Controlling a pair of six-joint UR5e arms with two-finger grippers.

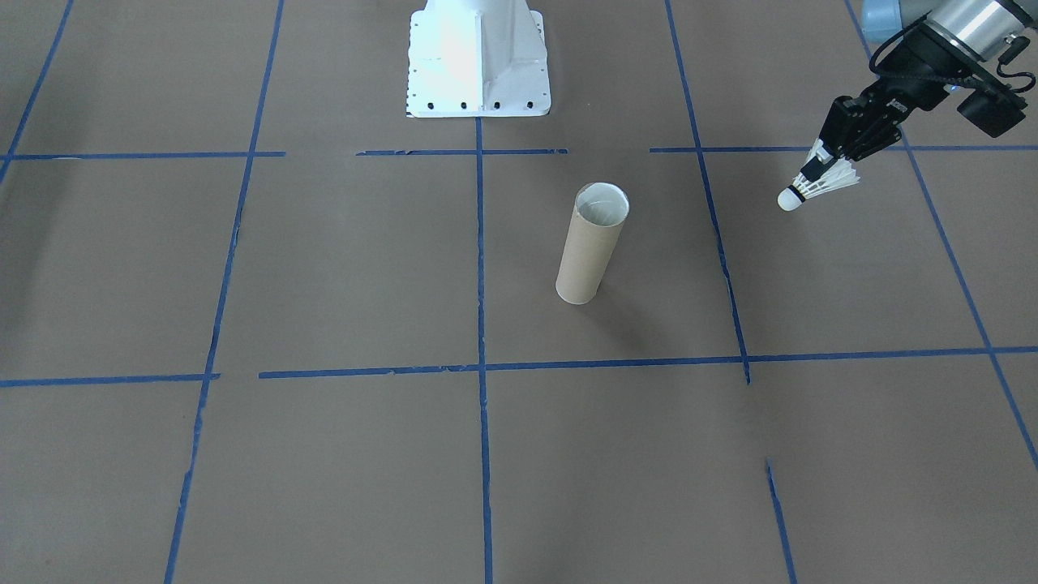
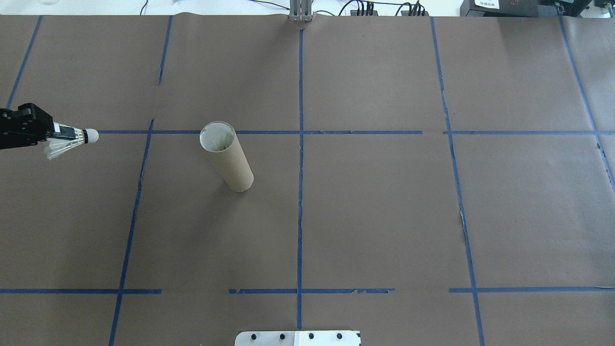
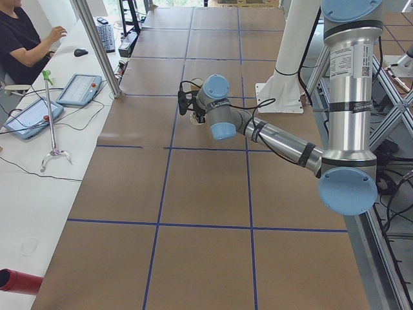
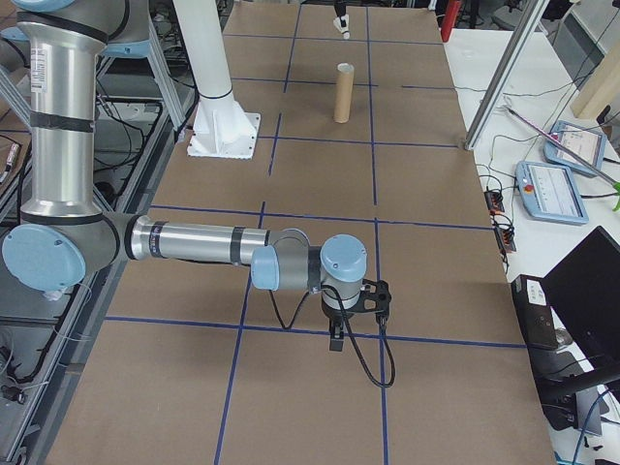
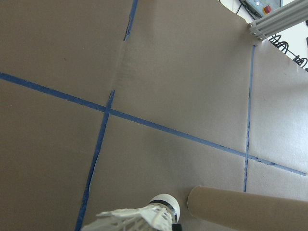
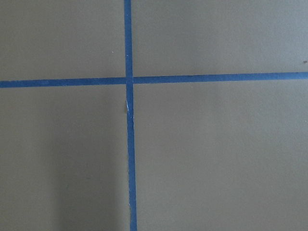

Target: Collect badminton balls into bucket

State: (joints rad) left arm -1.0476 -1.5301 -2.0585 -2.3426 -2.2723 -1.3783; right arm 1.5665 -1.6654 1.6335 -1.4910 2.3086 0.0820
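A white shuttlecock (image 1: 817, 189), the badminton ball, hangs above the table with its cork tip pointing toward the bucket. My left gripper (image 1: 821, 162) is shut on its feathered end and is seen at the left edge in the overhead view (image 2: 54, 130). The bucket (image 1: 592, 243) is a tan cardboard tube standing upright with its mouth open, well to the side of the shuttlecock (image 2: 72, 139). The left wrist view shows the shuttlecock (image 5: 144, 216) beside the tube (image 5: 250, 209). My right gripper (image 4: 336, 339) shows only in the exterior right view, low over the table far from the bucket (image 4: 342, 94); I cannot tell its state.
Blue tape lines divide the brown paper table (image 2: 384, 216) into squares. The white robot base (image 1: 478, 61) stands at the robot's side of the table. A person (image 3: 26, 39) sits at a side desk with tablets (image 3: 77, 89).
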